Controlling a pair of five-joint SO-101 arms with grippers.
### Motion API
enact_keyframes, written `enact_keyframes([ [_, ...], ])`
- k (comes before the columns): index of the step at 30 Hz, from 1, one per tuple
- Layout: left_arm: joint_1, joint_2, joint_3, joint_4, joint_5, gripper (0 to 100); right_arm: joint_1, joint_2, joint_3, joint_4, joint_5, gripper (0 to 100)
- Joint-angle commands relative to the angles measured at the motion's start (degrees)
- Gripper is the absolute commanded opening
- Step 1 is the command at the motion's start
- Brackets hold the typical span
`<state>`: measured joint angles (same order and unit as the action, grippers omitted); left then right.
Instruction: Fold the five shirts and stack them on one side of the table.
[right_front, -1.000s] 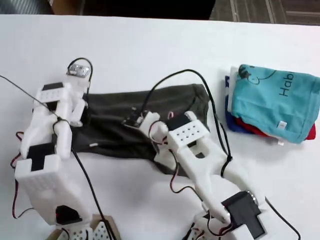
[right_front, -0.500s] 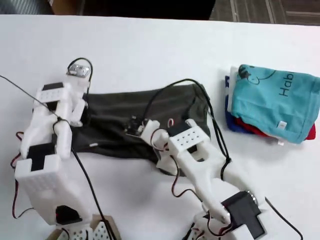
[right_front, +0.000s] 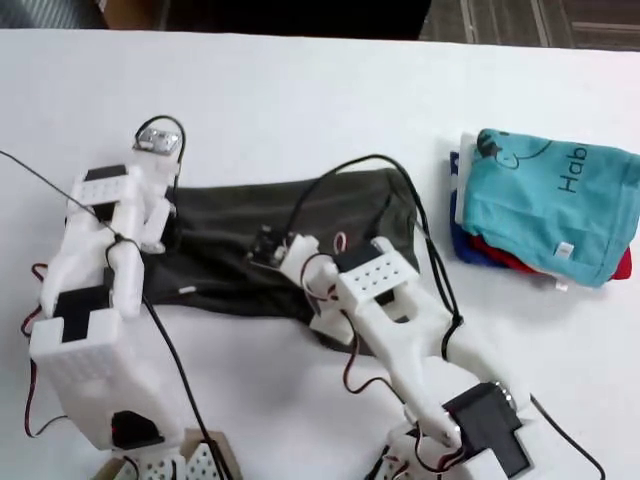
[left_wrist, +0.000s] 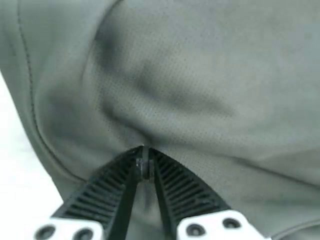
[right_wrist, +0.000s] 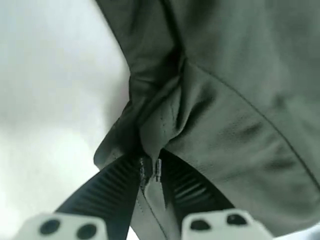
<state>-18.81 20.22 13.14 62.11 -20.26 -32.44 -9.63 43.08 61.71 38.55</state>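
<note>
A dark olive shirt (right_front: 270, 235) lies stretched across the middle of the white table (right_front: 300, 90), partly folded. My left gripper (left_wrist: 145, 167) is shut on the shirt (left_wrist: 200, 85) at its left end, pinching a small fold of cloth. My right gripper (right_wrist: 150, 172) is shut on the shirt (right_wrist: 240, 100) at its near edge, with bunched cloth between the fingers. In the high view the left arm (right_front: 110, 230) stands over the shirt's left end and the right arm (right_front: 375, 290) over its front right part. A stack of folded shirts (right_front: 545, 205), teal on top, sits at the right.
Black cables (right_front: 400, 190) loop over the shirt from the right arm. The arm bases (right_front: 90, 370) occupy the table's near edge. Bare white table lies behind the shirt and between shirt and stack.
The right arm has drawn back slightly toward the near edge with the shirt's edge in its gripper, and its cable loop has shifted. The left arm has kept still.
</note>
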Motion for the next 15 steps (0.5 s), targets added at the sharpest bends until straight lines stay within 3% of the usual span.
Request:
enact_keyframes([
  [1,-0.35,0.35,-1.63,0.09,0.09,3,0.04,-2.77,-3.69,2.77,0.35,2.1],
  [15,-0.26,0.44,-1.71,0.09,0.09,3,-0.48,-6.64,-10.55,15.78,0.35,2.1],
])
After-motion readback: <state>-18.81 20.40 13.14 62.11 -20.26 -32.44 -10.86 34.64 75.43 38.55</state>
